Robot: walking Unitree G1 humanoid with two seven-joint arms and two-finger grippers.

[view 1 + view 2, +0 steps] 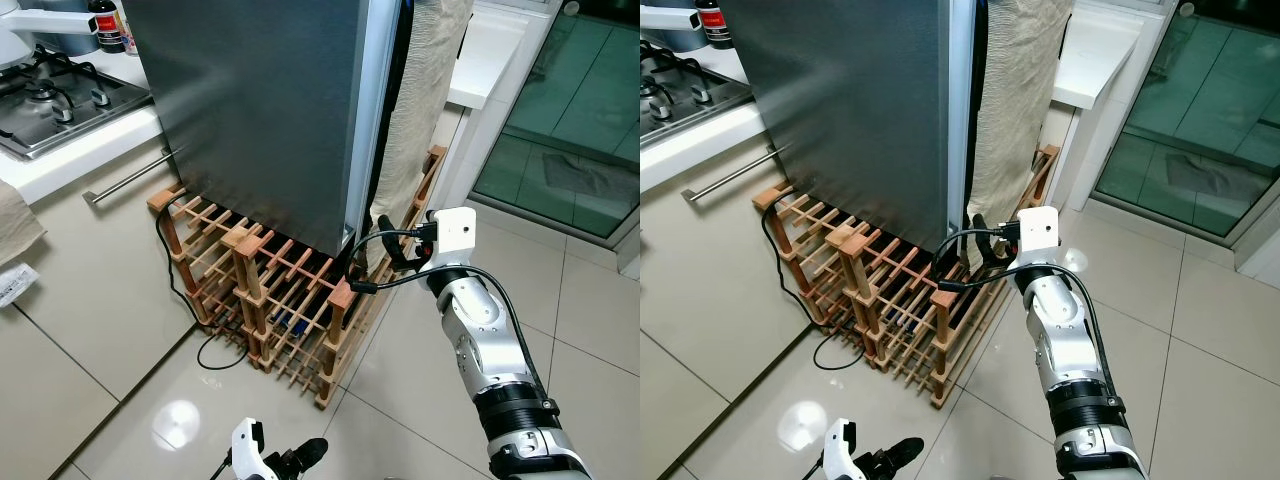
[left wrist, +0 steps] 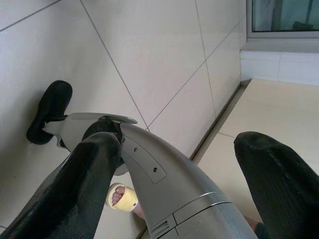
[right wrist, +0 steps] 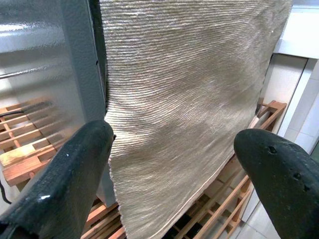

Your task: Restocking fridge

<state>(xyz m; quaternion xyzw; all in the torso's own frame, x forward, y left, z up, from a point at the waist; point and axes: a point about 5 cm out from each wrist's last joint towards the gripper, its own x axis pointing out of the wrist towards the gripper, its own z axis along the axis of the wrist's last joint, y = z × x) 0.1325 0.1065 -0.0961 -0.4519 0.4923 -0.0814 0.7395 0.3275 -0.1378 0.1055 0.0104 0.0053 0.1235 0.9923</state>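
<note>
The tall grey steel fridge (image 1: 260,110) stands on a wooden lattice rack, and a beige woven cloth (image 1: 425,90) hangs down along its front edge beside a dark gap. My right gripper (image 1: 385,240) is held out low near the fridge's bottom corner, facing the cloth (image 3: 189,89). It is open, its black fingers (image 3: 75,164) wide apart with nothing between them. My left gripper (image 1: 300,460) hangs low near the floor, open and holding nothing, and its wrist view looks past my own leg (image 2: 164,174).
The wooden lattice rack (image 1: 270,290) sits under the fridge, with a black cable (image 1: 215,355) looped on the floor beside it. At the left are a gas hob (image 1: 50,100) and a cabinet handle (image 1: 125,180). A glass door (image 1: 580,110) is at the right. A person's foot in a yellow slipper (image 2: 122,197) stands behind me.
</note>
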